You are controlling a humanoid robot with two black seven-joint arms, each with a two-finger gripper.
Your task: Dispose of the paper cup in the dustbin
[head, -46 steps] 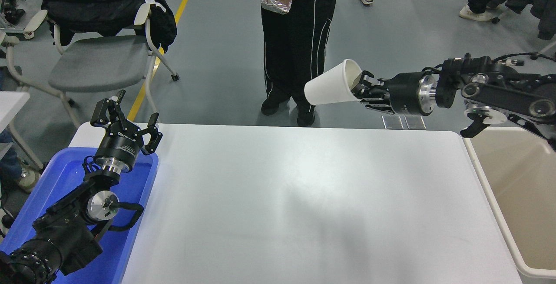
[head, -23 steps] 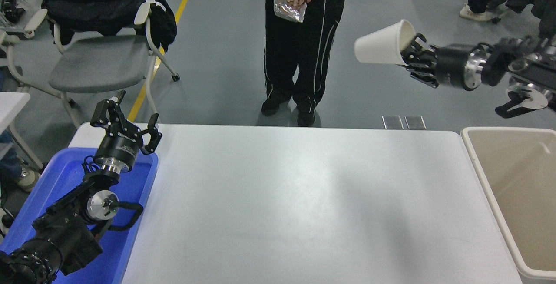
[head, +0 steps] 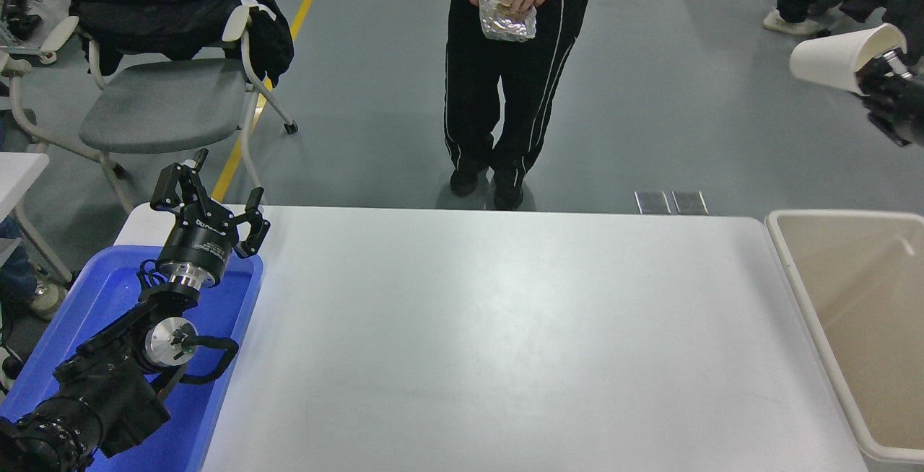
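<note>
Right pincer [head: 877,71] at the frame's 2 o'clock edge, high off the table, clamped on the rim end of the paper cup [head: 837,59]. One finger sits inside the mouth, the rest outside. Cup lies on its side, base pointing toward 9 o'clock, mouth toward the wrist. Most of the right arm is cut off by the frame edge.

Change over the last second: pincer and cup have swung from above the table's far edge, near 12 o'clock, up and across toward 3 o'clock. The cup was in front of the standing person's legs; it now sits well clear of them, beyond the dustbin's far end.

Dustbin [head: 787,263] stands against the table's [head: 505,342] right edge, at 4 o'clock from centre, open, nothing visible inside. Cup is above and past it toward 12 o'clock, not yet over the opening.

Judgement: carry leg nearly done. Remaining: carry the cup on to the right, lower, release. A release here would likely drop it on the floor behind the bin.

Left pincer [head: 209,201] parked at 8 o'clock over the blue tray [head: 216,385], fingers spread, holding nothing.

Person [head: 505,82] at 12 o'clock holding a foil bag [head: 509,14].
</note>
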